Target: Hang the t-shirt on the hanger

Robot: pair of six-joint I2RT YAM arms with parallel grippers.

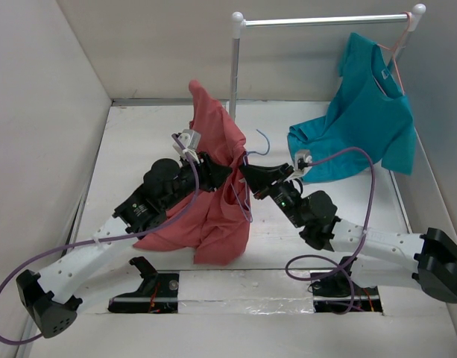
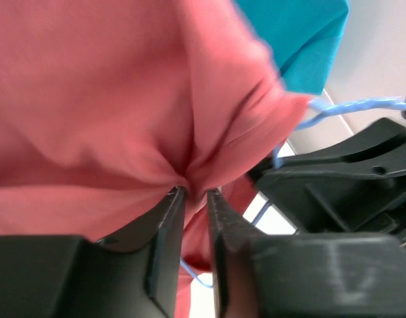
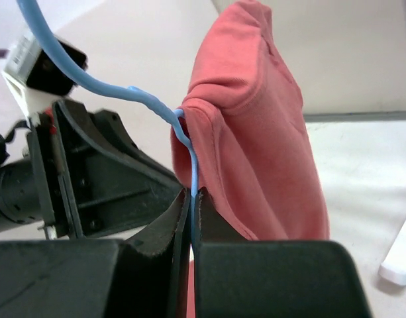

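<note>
Closest to the left wrist lens: left gripper (image 2: pixel 195 193), tips almost together at bottom centre, pinching a puckered fold of the t-shirt (image 2: pixel 110 99) that fills the upper left; hanger (image 2: pixel 352 106) wire at the right edge.

Right wrist view: right gripper (image 3: pixel 191 199) pressed onto the blue wire at bottom centre, salmon cloth touching that wire and rising to upper centre.

Top camera: both claws close together mid-frame, garment held up between them, its lower part on the table (image 1: pixel 139 149); teal shirt (image 1: pixel 370 119) on the rail (image 1: pixel 325 20), upper right.
</note>
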